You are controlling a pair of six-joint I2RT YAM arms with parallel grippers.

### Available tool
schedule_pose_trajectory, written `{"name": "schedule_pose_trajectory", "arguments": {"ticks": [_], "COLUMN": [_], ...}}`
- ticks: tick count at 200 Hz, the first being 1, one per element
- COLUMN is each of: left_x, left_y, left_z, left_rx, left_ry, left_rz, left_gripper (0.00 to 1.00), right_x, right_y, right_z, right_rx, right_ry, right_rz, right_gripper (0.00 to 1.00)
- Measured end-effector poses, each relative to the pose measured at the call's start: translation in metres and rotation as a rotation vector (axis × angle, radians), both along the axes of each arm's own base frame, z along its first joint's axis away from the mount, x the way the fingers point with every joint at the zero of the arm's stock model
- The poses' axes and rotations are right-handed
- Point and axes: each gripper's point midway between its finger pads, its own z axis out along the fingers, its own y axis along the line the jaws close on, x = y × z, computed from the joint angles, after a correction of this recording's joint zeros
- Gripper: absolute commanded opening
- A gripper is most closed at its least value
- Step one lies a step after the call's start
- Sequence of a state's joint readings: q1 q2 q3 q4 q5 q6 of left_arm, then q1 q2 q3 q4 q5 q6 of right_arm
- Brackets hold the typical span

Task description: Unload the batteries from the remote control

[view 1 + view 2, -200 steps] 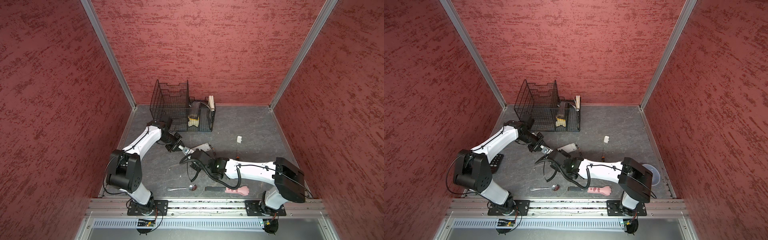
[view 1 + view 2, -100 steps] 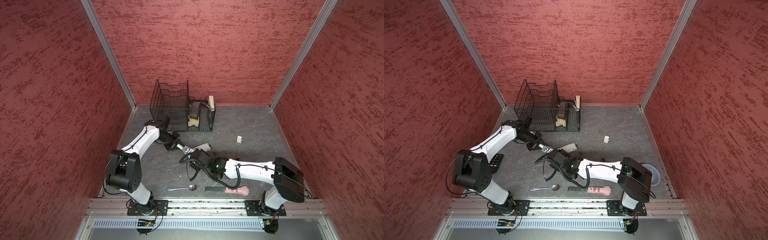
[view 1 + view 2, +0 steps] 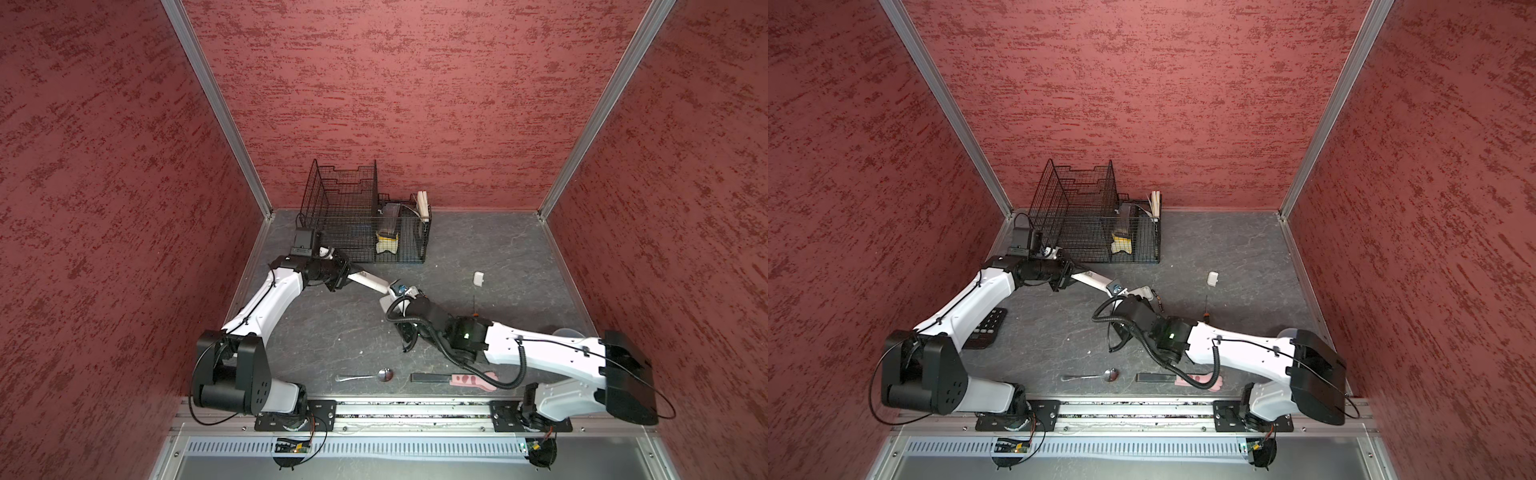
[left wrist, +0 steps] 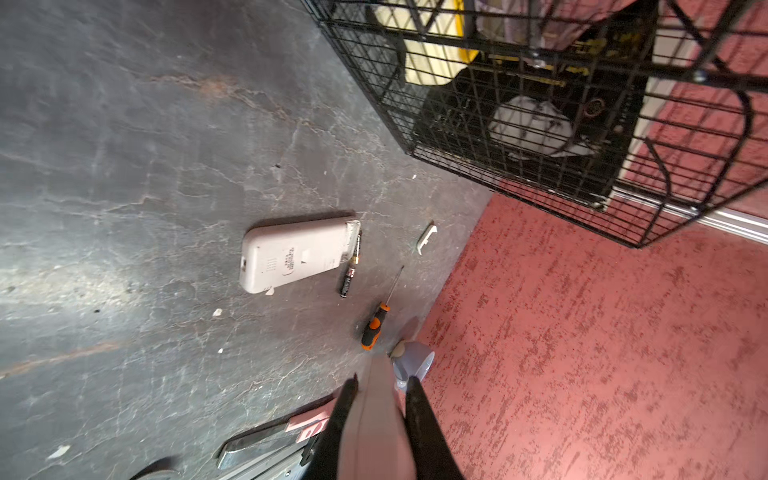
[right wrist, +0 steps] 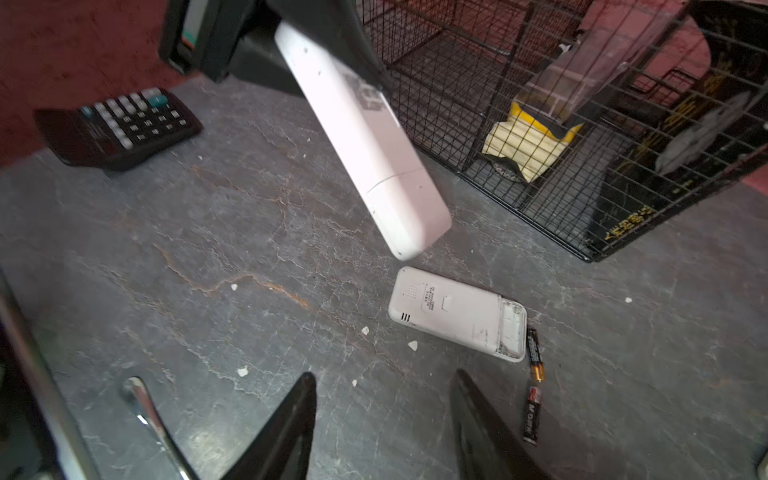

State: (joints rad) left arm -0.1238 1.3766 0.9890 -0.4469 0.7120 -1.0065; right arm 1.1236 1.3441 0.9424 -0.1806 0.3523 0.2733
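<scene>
Left gripper is pinching the long, smooth white remote control aloft at a slant, while the right gripper is hovering with jaws spread and nothing between them over the veined grey stone-look tabletop. Farther back, the black wire basket is holding a crinkled yellow-and-cream packet and a glossy black bag. Two slim cylindrical batteries are lying on the tabletop, just beside the open compartment of a flat white handset.
</scene>
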Motion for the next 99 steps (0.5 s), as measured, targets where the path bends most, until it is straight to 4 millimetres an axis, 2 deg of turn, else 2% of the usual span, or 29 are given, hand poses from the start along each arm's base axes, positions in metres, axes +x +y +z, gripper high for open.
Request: {"name": "schedule_pose_trajectory", "arguments": {"ticks": [29,53,78,99], "left_x": [0.000,0.000,-0.001,-0.001], "left_y": [-0.007,-0.015,-0.024,-0.032], "left_z": [0.004,0.002,0.007,0.022], "left_rx": [-0.067,-0.127,-0.182,-0.229], "left_ry": [-0.138,-0.222,-0.313,-0.410], "left_rz": [0.014,0.019,0.010,-0.006], "left_gripper": [0.00,0.00,0.00,0.00], "right_x": [0.019,0.041,0.059,0.059], "right_y": [-0.026,-0.053,-0.068,-0.058], "right_z": [0.032,0.049,0.051,0.043], "right_rx": [0.209,0.387,0.496,0.506], "right_ry": [0.095,0.193,0.280,0.360], "right_rz": [-0.115,-0.197,-0.252,-0.230], "right_gripper": [0.54,0.51,0.52,0.52]}}
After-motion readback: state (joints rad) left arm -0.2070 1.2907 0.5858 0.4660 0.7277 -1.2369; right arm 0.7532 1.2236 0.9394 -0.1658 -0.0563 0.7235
